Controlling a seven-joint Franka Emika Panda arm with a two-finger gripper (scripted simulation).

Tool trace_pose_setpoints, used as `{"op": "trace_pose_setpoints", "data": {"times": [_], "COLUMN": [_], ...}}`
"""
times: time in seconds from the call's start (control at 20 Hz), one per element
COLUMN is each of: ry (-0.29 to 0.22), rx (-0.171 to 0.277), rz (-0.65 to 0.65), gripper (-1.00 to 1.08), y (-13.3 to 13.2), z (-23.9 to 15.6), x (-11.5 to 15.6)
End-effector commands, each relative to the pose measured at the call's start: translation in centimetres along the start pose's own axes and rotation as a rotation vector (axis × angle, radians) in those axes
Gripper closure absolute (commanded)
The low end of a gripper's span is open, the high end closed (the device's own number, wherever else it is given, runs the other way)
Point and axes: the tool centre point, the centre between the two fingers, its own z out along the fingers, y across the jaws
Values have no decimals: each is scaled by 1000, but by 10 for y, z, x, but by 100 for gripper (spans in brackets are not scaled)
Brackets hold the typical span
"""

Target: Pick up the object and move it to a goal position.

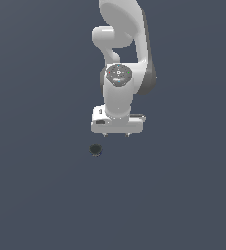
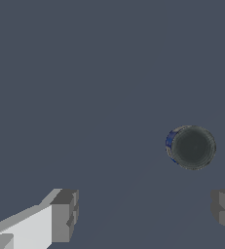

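1. Smooth glossy white arm [image 1: 122, 44], rounded casings with a dark band down one side; round dark cap on the wrist with tiny red, green and white marks, too small to read.
2. White boxy gripper [image 1: 117, 134] at the arm's end, flat-sided, pointing down toward the floor [image 1: 36, 195].
3. Floor plain matte slate blue-grey, no texture or seams visible.
4. Small can [image 1: 95, 149]: short round cylinder, blackish top, lying on the floor. Wrist view shows the can [image 2: 192, 147] with a dull dark-grey circular top, a bluish rim at one edge and a thin pale band around it.
5. No readable brand, label or writing on the can or on the arm.
6. Fingers [image 2: 64, 216] blocky grey pads with stepped edges, on a white mount; second pad at the frame's opposite edge, partly cut off.
7. Fingers spread wide apart, nothing between them, nothing gripped.
8. In the exterior view, can sits just below the gripper and off to the exterior view's left of its centre, apart from it, no contact.
9. In the wrist view, can lies ahead of the fingertips, outside the gap, nearer the partly cut-off pad than the fully visible one.
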Motion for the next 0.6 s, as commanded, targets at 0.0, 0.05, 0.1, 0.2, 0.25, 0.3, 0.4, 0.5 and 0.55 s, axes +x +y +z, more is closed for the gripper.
{"op": "trace_pose_setpoints", "data": {"times": [0.0, 0.05, 0.1, 0.2, 0.25, 0.3, 0.4, 0.5, 0.55], "ry": [0, 0, 1, 3, 4, 5, 6, 6, 6], "rx": [0, 0, 0, 1, 1, 2, 2, 2, 2], "rz": [0, 0, 2, 6, 9, 12, 13, 11, 11], "gripper": [-92, -92, -92, -92, -92, -92, -92, -92, -92], "y": [0, 0, 1, 5, 7, 9, 11, 10, 10], "z": [0, 0, -2, -6, -9, -13, -18, -20, -21], "x": [0, 0, 0, 1, 2, 2, 2, 2, 2]}}
